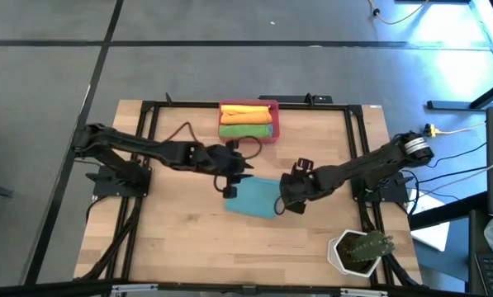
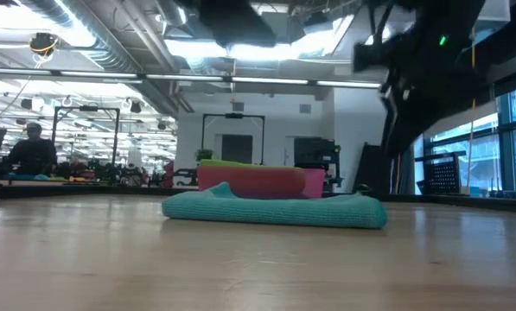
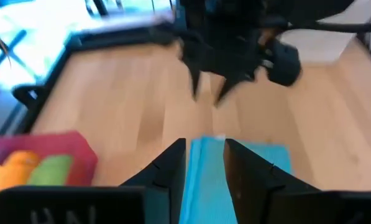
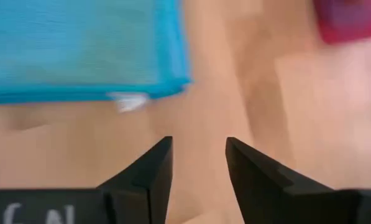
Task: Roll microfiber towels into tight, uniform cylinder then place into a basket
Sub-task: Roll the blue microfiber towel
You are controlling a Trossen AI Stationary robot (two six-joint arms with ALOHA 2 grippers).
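Dark and jointed, the left arm reaches in from the table's left edge, and the left gripper [image 1: 228,188] hangs over the left end of a teal-blue towel [image 1: 253,198]. In the left wrist view its two fingers [image 3: 173,163] stand a little apart with the blue cloth showing in the gap between them; they do not pinch the cloth but only hover above it.

Behind that, near the far edge of the wooden table [image 1: 180,239], sits the red-pink basket [image 1: 273,124], holding an orange towel [image 1: 244,106], a yellow towel [image 1: 244,117] and a green towel [image 1: 244,130] side by side. The low view shows the teal-blue towel lying flat and folded on the tabletop, just in front of the basket.

Farther right, the right gripper [image 1: 281,206] is at the towel's right end. The right wrist view shows its fingers [image 4: 154,168] parted over bare wood, holding nothing, with the towel's edge and a small white tag [image 4: 128,101] just ahead of them.

At the near right corner stands a white plant pot [image 1: 357,252]
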